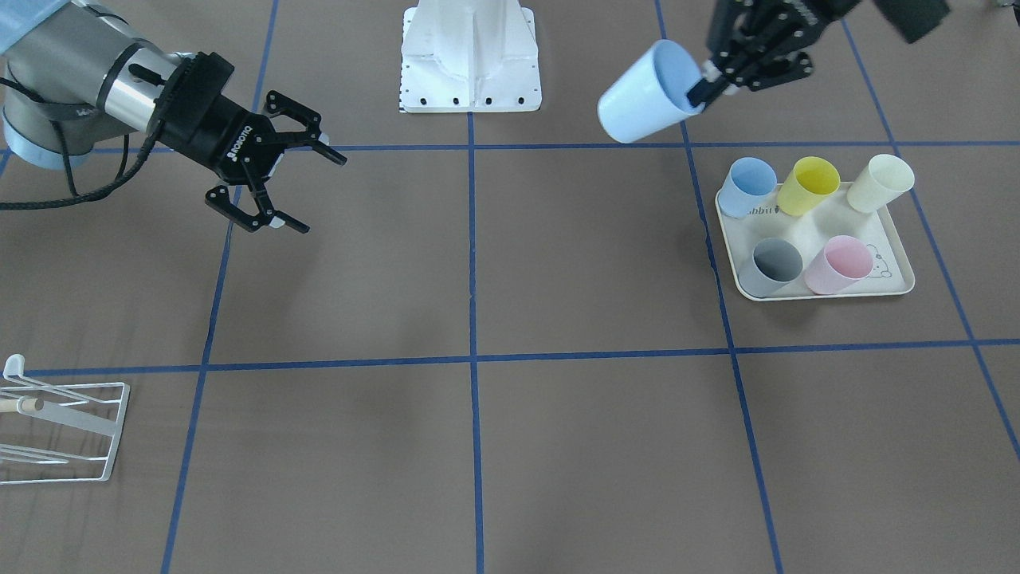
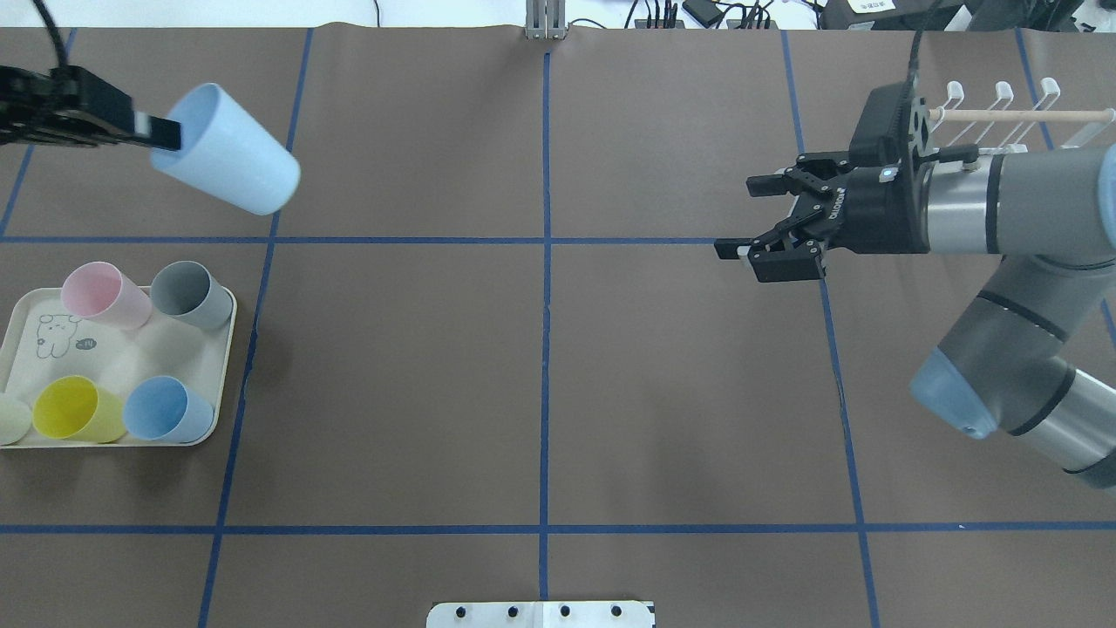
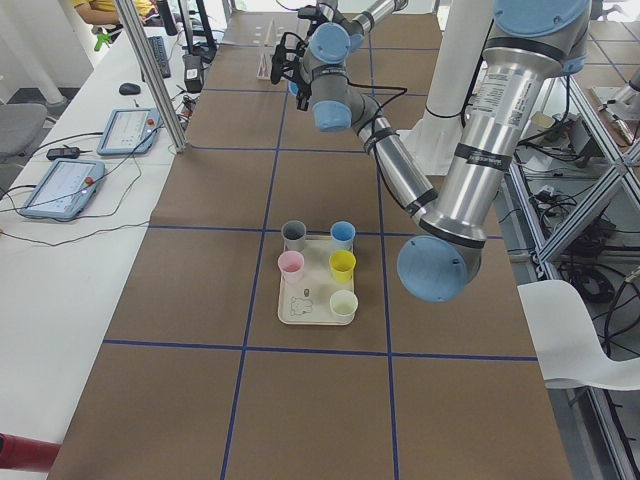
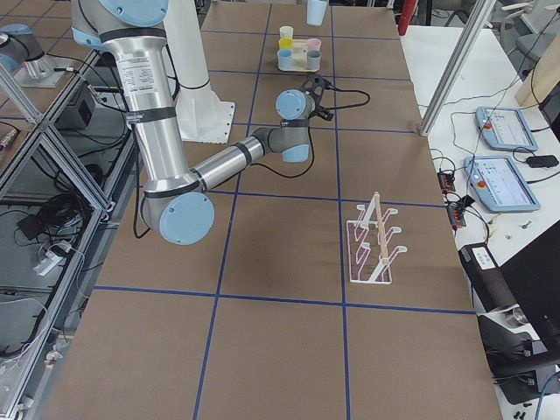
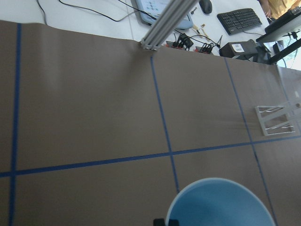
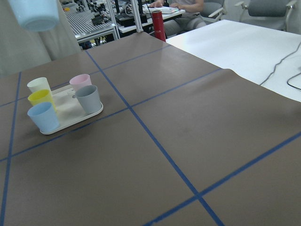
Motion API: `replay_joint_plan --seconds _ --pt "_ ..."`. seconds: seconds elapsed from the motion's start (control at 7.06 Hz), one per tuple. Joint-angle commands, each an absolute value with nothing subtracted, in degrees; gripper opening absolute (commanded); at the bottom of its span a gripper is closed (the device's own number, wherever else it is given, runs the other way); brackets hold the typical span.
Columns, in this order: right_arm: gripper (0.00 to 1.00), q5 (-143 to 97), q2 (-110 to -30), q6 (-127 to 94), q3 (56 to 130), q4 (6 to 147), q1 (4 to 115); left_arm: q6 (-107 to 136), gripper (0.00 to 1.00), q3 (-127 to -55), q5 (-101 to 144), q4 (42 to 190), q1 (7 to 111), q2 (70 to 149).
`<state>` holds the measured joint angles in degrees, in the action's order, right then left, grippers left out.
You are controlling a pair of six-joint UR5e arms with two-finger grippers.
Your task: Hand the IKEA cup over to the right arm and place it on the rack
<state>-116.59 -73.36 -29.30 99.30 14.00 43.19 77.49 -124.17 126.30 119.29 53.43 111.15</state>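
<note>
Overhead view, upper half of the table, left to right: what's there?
left gripper → light-blue cup that it holds by the rim → right gripper, jaws open → rack

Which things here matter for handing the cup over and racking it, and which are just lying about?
In play: held cup, left gripper, right gripper, rack.

Lying about: tray, pink cup, grey cup, yellow cup, blue cup, cream cup.

A robotics lab — teach pendants (image 4: 501, 129), aluminium framing (image 5: 165, 22), a tape-gridded table (image 2: 392, 392).
</note>
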Motion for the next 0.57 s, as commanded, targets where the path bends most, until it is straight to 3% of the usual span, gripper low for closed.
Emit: replay_joint_plan --seconds 0.0,0.43 --pt "0.97 -112.09 -71.98 -26.82 96.34 4.45 38.26 85.58 0.00 -123.49 116.13 119.44 42.66 117.14" --pt "0.98 -107.49 -69.44 -26.72 94.84 1.94 34.19 87.27 0.00 -121.21 111.99 122.32 38.34 118.47"
